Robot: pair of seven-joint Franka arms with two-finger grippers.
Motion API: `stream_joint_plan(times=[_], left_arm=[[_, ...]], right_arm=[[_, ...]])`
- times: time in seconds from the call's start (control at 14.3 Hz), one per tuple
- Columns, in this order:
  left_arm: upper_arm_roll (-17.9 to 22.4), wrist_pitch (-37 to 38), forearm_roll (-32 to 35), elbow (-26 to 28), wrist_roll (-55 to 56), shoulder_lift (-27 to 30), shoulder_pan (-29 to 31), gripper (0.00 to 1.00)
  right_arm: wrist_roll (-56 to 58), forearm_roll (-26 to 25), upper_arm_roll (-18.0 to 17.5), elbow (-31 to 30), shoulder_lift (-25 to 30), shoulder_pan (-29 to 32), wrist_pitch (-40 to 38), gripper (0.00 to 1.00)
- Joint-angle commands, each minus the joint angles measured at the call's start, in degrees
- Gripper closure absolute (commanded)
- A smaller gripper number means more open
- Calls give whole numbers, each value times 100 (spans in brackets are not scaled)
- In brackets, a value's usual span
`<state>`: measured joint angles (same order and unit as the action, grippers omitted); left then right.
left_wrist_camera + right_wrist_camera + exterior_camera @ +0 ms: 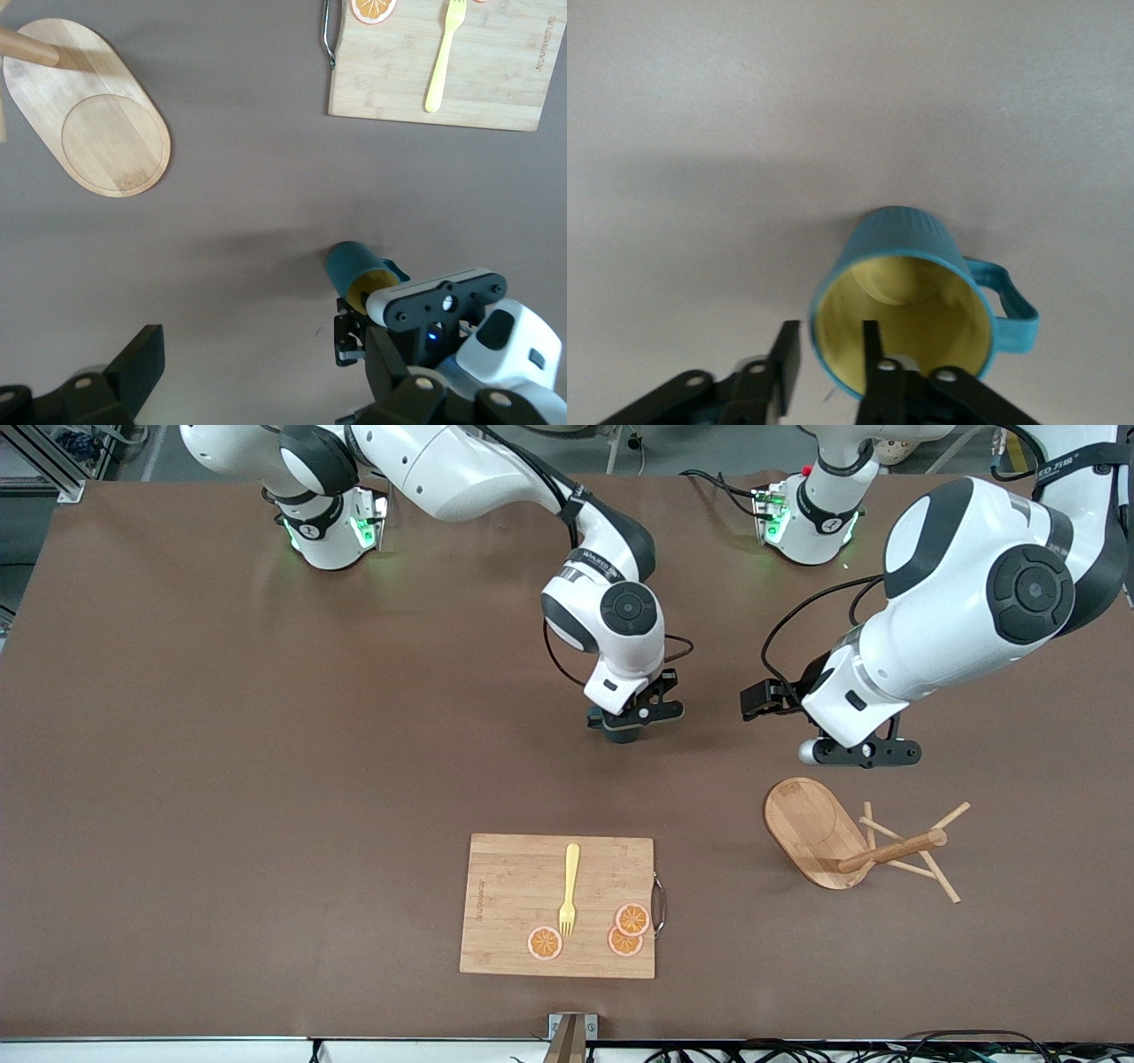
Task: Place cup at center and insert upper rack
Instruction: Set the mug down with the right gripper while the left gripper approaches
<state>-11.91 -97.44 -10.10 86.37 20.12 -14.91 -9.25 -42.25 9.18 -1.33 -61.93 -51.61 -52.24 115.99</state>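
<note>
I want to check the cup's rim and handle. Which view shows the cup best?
The right wrist view: the cup fills it, upright, with its yellow inside and handle plain. The left wrist view shows it smaller, partly hidden by the right gripper. In the front view only a dark sliver shows under that gripper.

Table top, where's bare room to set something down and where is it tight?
The table is bare between the cutting board and the right arm's end, and between the board and the cup under the right gripper. It is crowded where the left gripper hangs over the tipped rack.
</note>
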Motion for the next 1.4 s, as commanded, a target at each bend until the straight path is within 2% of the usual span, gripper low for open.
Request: stream_joint_plan(times=[0.0,0.21,0.35,0.56,0.77,0.91,1.19,1.33], left_arm=[[13,-20,61,-58,114,-47,-68,0],[22,-99,70,-58,474,-161,-225,0],[13,-152,148,-32,772,-223,-279,0],[4,-152,359,-32,1571,-293,-700,0],[30,-196,562,-58,2264,-442,-1331,0],[13,-493,807,-76,3108,-557,-1763,0],[22,-1169,1071,-76,4102,-802,-2518,0],[30,-1487,1334,-85,4673,-969,-2861,0]], right_arm=[[-20,14,28,136,431,170,-698,0],[15,14,28,198,1220,784,-1542,0],[15,-12,54,190,1687,1249,-1825,0],[295,-213,45,181,2022,2119,-2299,0],[1392,-689,45,181,2190,3041,-2729,0],[1562,-733,54,181,2260,3631,-2906,0],[1649,-725,37,-82,2760,4721,-2872,0],[2392,-760,45,-275,3014,5187,-2872,0]])
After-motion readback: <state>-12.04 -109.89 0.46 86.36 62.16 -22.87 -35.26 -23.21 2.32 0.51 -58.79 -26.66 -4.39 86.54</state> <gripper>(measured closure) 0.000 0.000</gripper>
